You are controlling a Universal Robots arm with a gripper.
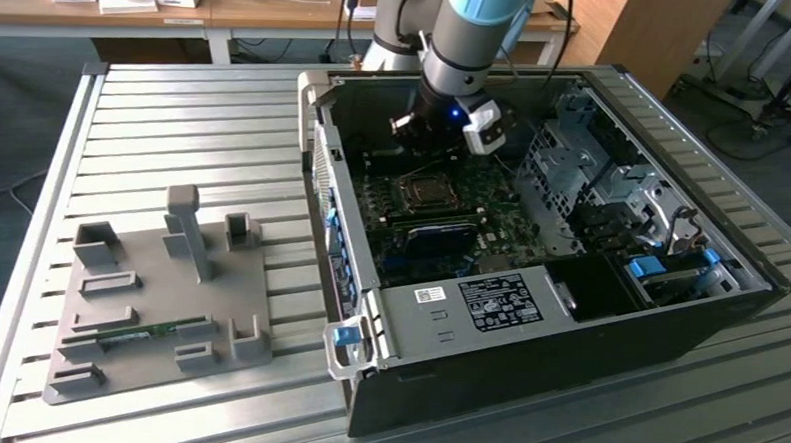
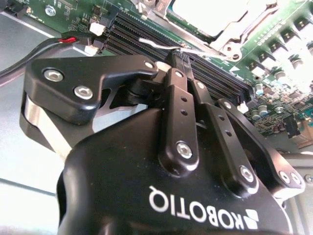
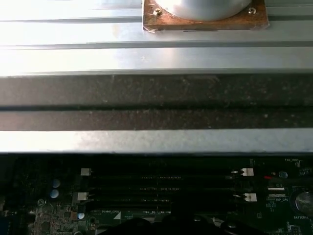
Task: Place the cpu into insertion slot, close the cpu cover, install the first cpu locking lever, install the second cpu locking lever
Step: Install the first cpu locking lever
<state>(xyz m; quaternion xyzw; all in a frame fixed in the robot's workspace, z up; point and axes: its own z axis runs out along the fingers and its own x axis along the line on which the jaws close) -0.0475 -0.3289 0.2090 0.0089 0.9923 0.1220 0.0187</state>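
While hand [image 2: 182, 55] hangs over motherboard [image 2: 288, 54], fingers [image 2: 177, 98] together

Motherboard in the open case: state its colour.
Green motherboard, shown best in the second wrist view.

You're looking at an open computer case [image 1: 524, 357] sitting on a slatted metal table [image 1: 187, 122], with a grey fixture plate [image 1: 153, 271] lying beside it, toward the exterior view's left, not touching.
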